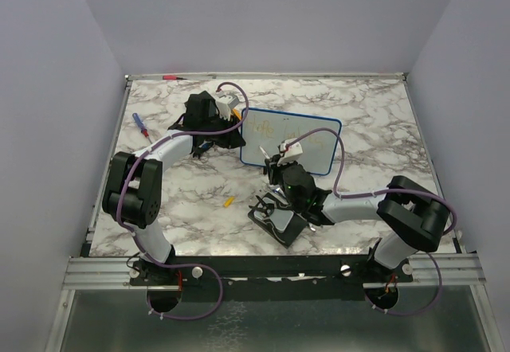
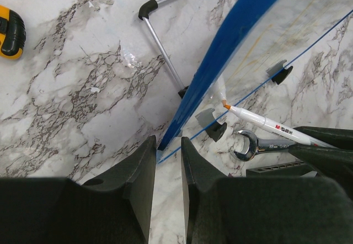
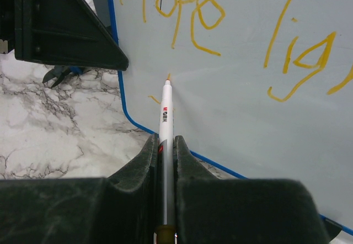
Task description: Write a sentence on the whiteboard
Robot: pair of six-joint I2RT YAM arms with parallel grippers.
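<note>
The whiteboard [image 1: 307, 141] stands tilted on the marble table, blue-rimmed, propped on a thin metal stand [image 2: 165, 51]. My left gripper [image 2: 168, 142] is at its lower left corner, jaws nearly closed with the blue rim [image 2: 220, 62] between the tips. My right gripper [image 3: 166, 139] is shut on a white marker [image 3: 166, 111]. The marker's orange tip touches the whiteboard [image 3: 248, 117] below the first word. The sentence [image 3: 190, 12] shows as orange letters across the top, with more letters to the right. In the top view the right gripper [image 1: 279, 161] is at the board's lower edge.
A black pad [image 1: 279, 223] lies in front of the board. A blue and red screwdriver [image 1: 141, 127] is at the left, a red pen [image 1: 171, 76] at the back edge, a small yellow piece [image 1: 229, 202] near the front. A wrench [image 2: 251, 144] and a yellow-black tool [image 2: 10, 31] show near the board.
</note>
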